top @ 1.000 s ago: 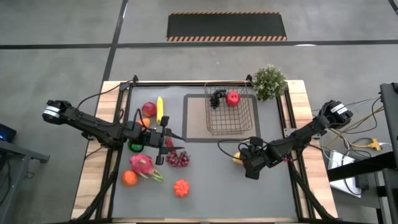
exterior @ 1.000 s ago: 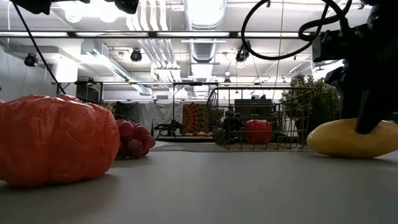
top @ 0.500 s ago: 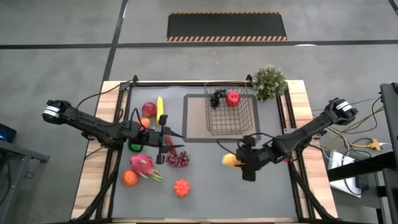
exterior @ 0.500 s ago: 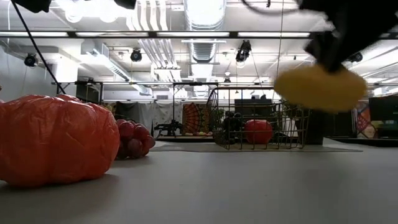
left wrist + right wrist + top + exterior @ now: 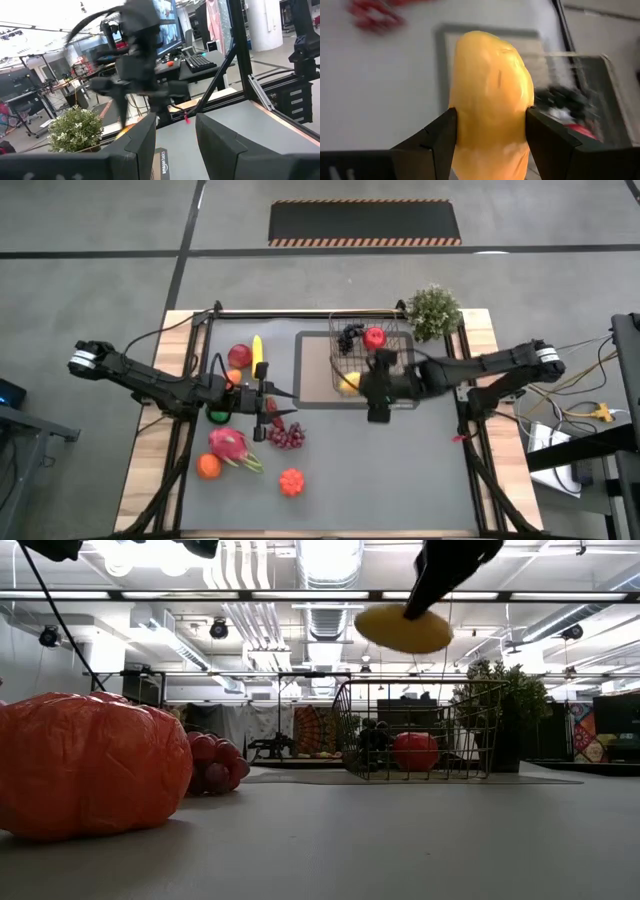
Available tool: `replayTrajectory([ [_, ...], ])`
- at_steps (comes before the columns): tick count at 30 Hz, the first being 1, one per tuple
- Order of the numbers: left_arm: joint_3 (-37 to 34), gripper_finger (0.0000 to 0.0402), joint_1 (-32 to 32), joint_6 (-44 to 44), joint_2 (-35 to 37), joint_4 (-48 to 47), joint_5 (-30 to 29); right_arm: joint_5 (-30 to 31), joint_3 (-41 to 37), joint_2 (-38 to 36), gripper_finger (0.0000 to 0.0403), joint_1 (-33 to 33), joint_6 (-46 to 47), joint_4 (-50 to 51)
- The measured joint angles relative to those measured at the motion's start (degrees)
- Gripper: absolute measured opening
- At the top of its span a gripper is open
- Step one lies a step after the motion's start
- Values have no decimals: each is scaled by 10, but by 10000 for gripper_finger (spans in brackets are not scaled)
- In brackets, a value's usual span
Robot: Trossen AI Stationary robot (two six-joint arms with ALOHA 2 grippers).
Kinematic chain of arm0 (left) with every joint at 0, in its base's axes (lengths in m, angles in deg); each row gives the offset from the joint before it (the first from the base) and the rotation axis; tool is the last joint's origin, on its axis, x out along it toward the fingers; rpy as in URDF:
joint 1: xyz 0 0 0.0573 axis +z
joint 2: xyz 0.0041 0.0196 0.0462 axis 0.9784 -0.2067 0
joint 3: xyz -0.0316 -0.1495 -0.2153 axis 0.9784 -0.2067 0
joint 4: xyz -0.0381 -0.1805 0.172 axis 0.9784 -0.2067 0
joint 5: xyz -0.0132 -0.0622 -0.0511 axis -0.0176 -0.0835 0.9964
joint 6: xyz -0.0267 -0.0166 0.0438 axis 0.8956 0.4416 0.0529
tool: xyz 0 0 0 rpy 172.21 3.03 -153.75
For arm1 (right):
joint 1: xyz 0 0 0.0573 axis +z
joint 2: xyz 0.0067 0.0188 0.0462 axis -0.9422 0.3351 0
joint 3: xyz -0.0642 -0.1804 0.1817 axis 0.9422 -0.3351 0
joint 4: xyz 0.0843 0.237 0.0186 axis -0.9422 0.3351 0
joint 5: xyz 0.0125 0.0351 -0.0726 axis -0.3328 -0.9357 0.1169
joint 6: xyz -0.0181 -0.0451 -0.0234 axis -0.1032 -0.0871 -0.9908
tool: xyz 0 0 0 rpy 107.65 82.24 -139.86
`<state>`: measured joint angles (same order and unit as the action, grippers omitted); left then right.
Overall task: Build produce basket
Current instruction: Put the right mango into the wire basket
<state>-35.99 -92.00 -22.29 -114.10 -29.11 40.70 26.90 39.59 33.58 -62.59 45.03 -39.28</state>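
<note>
Yellow mango [image 5: 491, 100] is clamped between the two dark fingers [image 5: 436, 139] of the right claw [image 5: 352, 381], which grips it by its sides. From above, that claw sits over the front-left corner of the wire basket [image 5: 390, 340], and in the low view the mango [image 5: 404, 629] hangs in the air well above the basket's rim [image 5: 420, 682], so nothing is touching the wire.

Inside the basket, a red apple [image 5: 374, 337] and dark grapes [image 5: 348, 335] are parked against the far edge, which leaves the near half of the basket bare. The basket rests on a grey-brown mat [image 5: 312, 370] with a dark border, and a bushy potted plant [image 5: 432, 310] stands just beside its far right corner.

Left claw [image 5: 270, 400] hovers over the left side of the bench [image 5: 420, 470], fingers [image 5: 140, 145] partly apart with nothing between them as far as I can tell. Round it lie a banana [image 5: 257, 352], another apple [image 5: 239, 356], something green [image 5: 217, 416], red grapes [image 5: 286, 436], a pink dragon fruit [image 5: 228, 444], an orange [image 5: 207, 466] and a red-orange lumpy piece [image 5: 291, 481]. The bench's right front quarter is wide open.
</note>
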Motion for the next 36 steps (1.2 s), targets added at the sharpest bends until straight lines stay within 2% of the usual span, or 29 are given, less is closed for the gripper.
replayTrajectory([
  [4, 0, 123, 0, 0, 0, 0, 0, -61, 28, 20, 201, -82, -45, 49],
  [9, 0, 123, 0, 3, 1, 0, 0, -169, 22, 47, 201, -173, -101, 55],
  [13, 0, 123, 0, 15, 0, 0, 0, -231, 17, 75, 201, -226, -132, 58],
  [20, 0, 123, 0, 15, 0, 0, 0, -253, 17, 133, 201, -274, -188, 58],
  [27, 0, 123, 0, 15, 0, 0, -2, -276, 17, 184, 201, -289, -214, 58],
  [36, 0, 123, 0, 15, 0, 1, -4, -277, 17, 197, 211, -291, -215, 60],
])
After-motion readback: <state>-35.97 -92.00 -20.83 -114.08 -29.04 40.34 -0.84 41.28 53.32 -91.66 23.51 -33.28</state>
